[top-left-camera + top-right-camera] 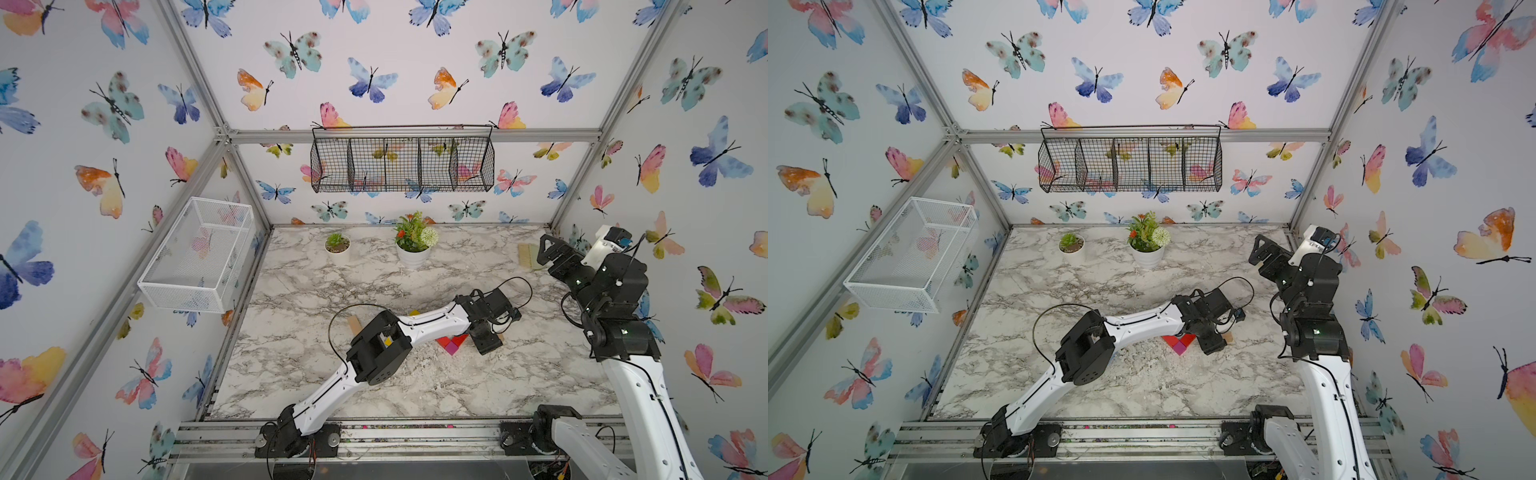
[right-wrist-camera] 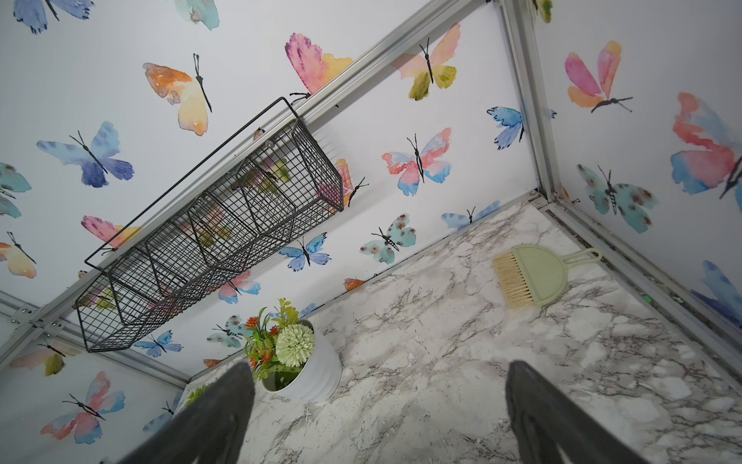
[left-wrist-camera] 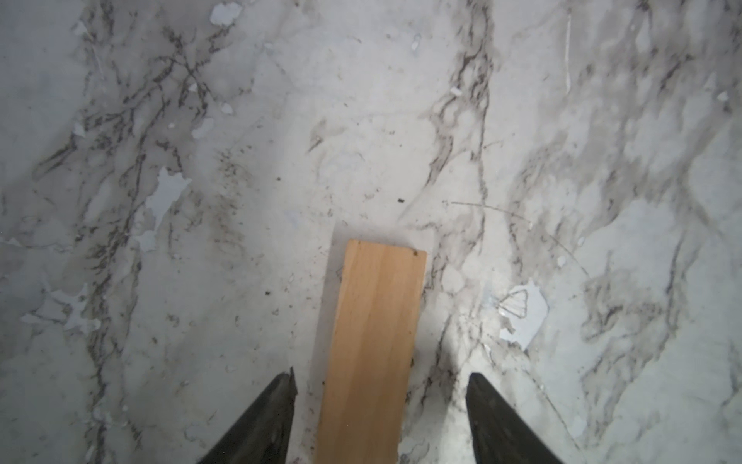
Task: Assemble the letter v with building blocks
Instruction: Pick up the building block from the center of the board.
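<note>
Top views first. My left arm stretches across the marble-look tabletop [image 1: 291, 353], glossy white w/ grey veins. The left gripper [image 1: 486, 343] points down just right of the block cluster. There, two red blocks [image 1: 457, 340] w/ flat matte faces touch a magenta cube [image 1: 452, 349] at the near tip, V-like. The rest is hidden under the forearm. A sliver of yellow block [image 1: 414, 312] peeks out behind the forearm. A tan bar [image 1: 354, 324] lies left of the elbow, apart from the cluster. The end of a tan plank [image 1: 1228, 338] sticks out beside the gripper in both top views. The right gripper [image 1: 548, 249] is raised at the far right, well apart from the blocks. On the back wall hangs a black wire basket [image 1: 402, 164] w/ square grid, on the left wall a white mesh basket [image 1: 199, 253]. Two round white pots at the back hold a succulent [image 1: 337, 245] and a flower plant [image 1: 415, 241].

Left wrist: the tan plank [image 3: 373, 341] is bare wood, straight grain, square corners, flat on the marble. Black tapered fingers [image 3: 273, 409] stand either side, jaws apart, gap on both sides, no contact w/ the wood. The tabletop film is chipped in spots.

Right wrist: dark fingers [image 2: 208, 422] are spread wide w/ nothing between, jaws open. A hand brush [image 2: 534, 277], pale green plastic w/ straw bristles, lies near the far corner.
</note>
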Tool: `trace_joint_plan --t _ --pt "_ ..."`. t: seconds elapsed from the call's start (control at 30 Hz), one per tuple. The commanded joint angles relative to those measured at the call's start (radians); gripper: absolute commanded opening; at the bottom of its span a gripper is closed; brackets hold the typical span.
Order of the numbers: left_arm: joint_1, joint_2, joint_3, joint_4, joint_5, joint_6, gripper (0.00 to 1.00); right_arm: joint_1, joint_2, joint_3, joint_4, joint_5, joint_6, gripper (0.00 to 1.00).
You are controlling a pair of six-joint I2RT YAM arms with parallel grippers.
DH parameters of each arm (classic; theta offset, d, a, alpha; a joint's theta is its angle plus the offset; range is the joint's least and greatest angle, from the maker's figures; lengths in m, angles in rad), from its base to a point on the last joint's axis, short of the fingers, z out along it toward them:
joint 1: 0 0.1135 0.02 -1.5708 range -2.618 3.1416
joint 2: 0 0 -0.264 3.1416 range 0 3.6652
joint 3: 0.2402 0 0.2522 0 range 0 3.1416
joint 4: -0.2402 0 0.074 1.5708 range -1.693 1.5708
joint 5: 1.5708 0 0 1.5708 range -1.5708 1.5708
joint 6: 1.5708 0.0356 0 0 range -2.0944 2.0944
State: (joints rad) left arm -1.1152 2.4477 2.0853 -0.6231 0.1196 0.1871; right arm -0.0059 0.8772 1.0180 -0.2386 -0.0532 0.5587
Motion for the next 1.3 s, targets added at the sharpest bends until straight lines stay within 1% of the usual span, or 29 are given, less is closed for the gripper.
trace_joint_plan --t 0.0,0.3,0.47,0.63,0.87,1.03,1.27 --pt "-0.007 0.02 0.015 0.008 0.028 0.006 0.67 -0.003 -0.002 -0.015 0.018 -0.008 -0.011 0.99" --pt "-0.006 0.027 0.016 0.008 0.026 0.01 0.63 -0.003 0.0 -0.025 0.016 -0.003 -0.015 0.99" --pt "-0.006 0.031 0.012 0.003 0.031 0.014 0.55 -0.003 0.0 -0.03 0.017 -0.002 -0.016 0.99" --pt "-0.006 0.031 0.007 0.005 0.034 0.012 0.49 -0.003 -0.001 -0.034 0.018 0.002 -0.016 0.99" --pt "-0.006 0.031 0.003 0.011 0.029 0.01 0.47 -0.003 -0.006 -0.035 0.018 0.005 -0.015 0.99" --pt "-0.004 0.026 0.001 0.023 0.007 -0.002 0.44 -0.003 -0.004 -0.042 0.02 0.005 -0.018 0.99" --pt "0.008 0.004 -0.015 0.049 0.01 -0.017 0.4 -0.003 -0.004 -0.043 0.02 0.004 -0.02 0.99"
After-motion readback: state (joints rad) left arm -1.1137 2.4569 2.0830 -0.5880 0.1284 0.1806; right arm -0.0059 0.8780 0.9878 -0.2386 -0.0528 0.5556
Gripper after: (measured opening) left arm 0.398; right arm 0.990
